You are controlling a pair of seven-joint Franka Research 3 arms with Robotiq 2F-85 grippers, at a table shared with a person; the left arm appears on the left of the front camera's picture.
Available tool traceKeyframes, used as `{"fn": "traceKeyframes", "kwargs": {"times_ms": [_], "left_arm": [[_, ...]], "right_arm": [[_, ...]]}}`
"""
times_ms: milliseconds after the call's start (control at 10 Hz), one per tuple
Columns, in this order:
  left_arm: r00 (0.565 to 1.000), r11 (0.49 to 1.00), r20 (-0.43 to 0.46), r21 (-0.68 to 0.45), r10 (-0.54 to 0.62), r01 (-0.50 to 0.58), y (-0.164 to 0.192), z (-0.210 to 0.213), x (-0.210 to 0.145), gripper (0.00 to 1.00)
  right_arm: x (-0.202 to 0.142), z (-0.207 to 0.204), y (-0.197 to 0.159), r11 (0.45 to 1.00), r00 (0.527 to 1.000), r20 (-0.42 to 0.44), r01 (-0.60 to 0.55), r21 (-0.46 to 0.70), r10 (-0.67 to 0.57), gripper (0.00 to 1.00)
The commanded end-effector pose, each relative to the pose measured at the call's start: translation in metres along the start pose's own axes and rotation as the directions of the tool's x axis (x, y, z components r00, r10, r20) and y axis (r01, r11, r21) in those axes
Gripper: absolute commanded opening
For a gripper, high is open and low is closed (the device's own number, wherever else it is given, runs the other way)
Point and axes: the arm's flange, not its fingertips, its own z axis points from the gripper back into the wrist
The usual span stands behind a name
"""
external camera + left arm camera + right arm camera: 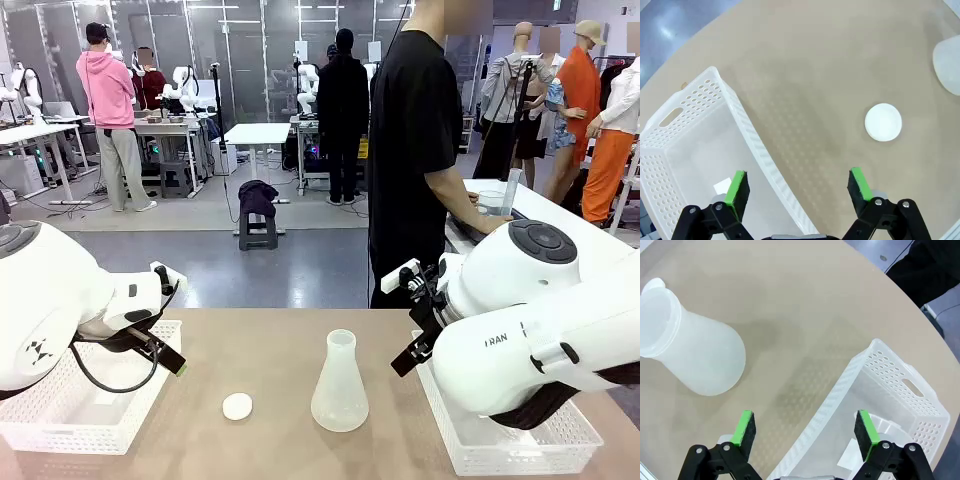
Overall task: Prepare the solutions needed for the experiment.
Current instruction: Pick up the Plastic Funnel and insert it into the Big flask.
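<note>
A frosted conical flask (340,385) stands upright in the middle of the table, also seen as the flask (690,352) in the right wrist view and as the flask's edge (949,65) in the left wrist view. No liquid shows in it; the solutions are out of view. A small white round stopper (237,406) lies left of the flask, and the left wrist view shows the stopper (883,122) beyond the fingers. My left gripper (178,362) (798,185) hangs open over the left basket's rim. My right gripper (412,352) (805,427) hangs open over the right basket's rim, holding nothing.
A white perforated basket (60,420) (700,145) sits at the table's left, holding a small white scrap (721,187). Another basket (520,445) (890,385) sits at the right with a clear round item (886,427). A person in black (410,150) stands at the far side, hand by a side table's beaker (492,203).
</note>
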Motion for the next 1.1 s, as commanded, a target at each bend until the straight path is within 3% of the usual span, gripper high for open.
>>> {"fn": "traceKeyframes", "kwargs": {"times_ms": [0, 1000], "left_arm": [[1.000, 1.000, 0.000, 0.000, 0.000, 0.000, -0.0001, 0.0000, 0.0000, 1.00], [1.000, 1.000, 0.000, 0.000, 0.000, 0.000, -0.0001, 0.0000, 0.0000, 1.00]], "right_arm": [[0.0000, 0.0000, 0.0000, 1.000, 1.000, 0.000, 0.000, 0.000, 0.000, 1.00], [0.0000, 0.0000, 0.0000, 1.000, 1.000, 0.000, 0.000, 0.000, 0.000, 1.00]]}}
